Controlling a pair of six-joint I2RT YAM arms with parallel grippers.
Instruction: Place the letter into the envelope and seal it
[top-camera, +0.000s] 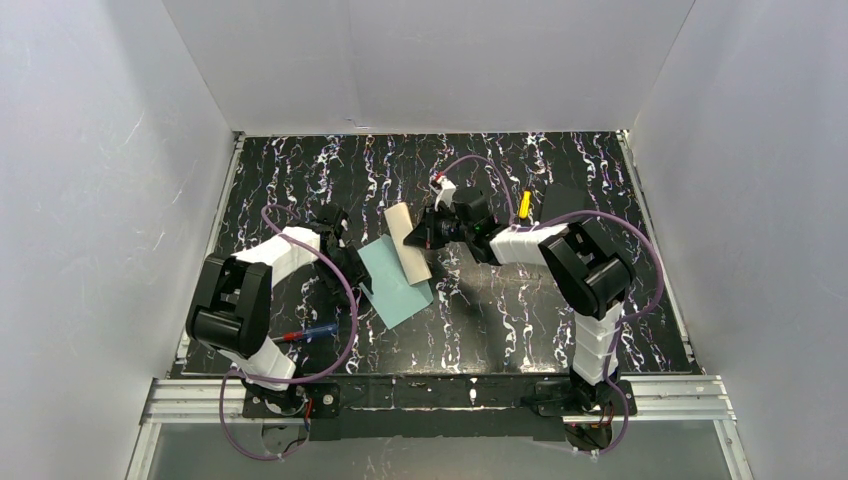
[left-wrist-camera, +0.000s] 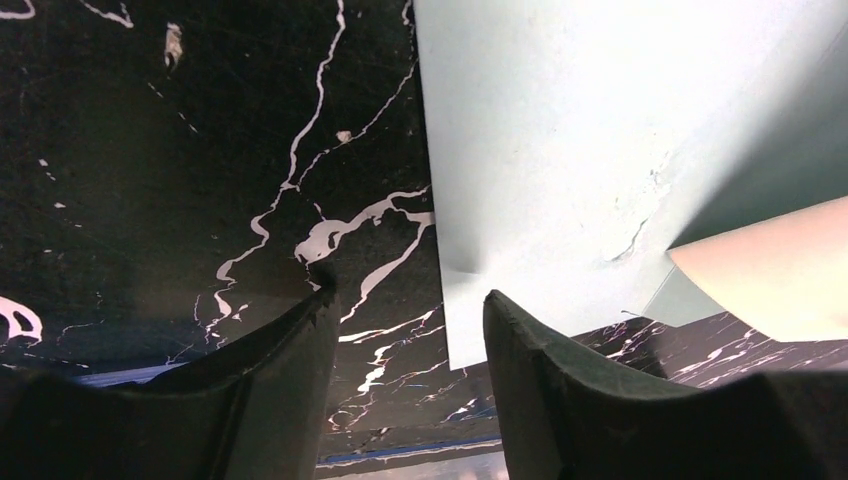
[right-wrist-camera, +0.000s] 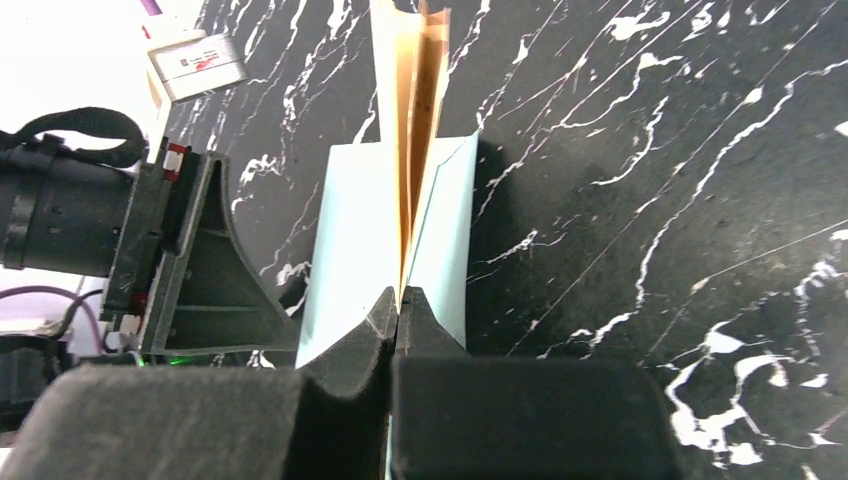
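Top external view: looks down on two arms reaching inward over the black, white-veined table (top-camera: 560, 300).
Place of the envelope (top-camera: 393, 285): flat on the table, left of centre, set at an angle, pale teal face up.
Place of the letter (right-wrist-camera: 415, 100): off the table, standing on edge and bent double along its length, over the envelope's right side; far end reaches past the envelope's far edge.
Letter against envelope: touching or just above; cannot tell whether the lower edge sits inside.
State of the right tool (right-wrist-camera: 400, 300): closed on the middle of the letter's right long side, fingertips pressed together with the tan paper pinched between.
State of the left tool (left-wrist-camera: 410, 300): open, fingers apart, low over the table at the envelope's left edge.
Left wrist view: puts that edge in the gap between the fingers; contact with the paper cannot be told.
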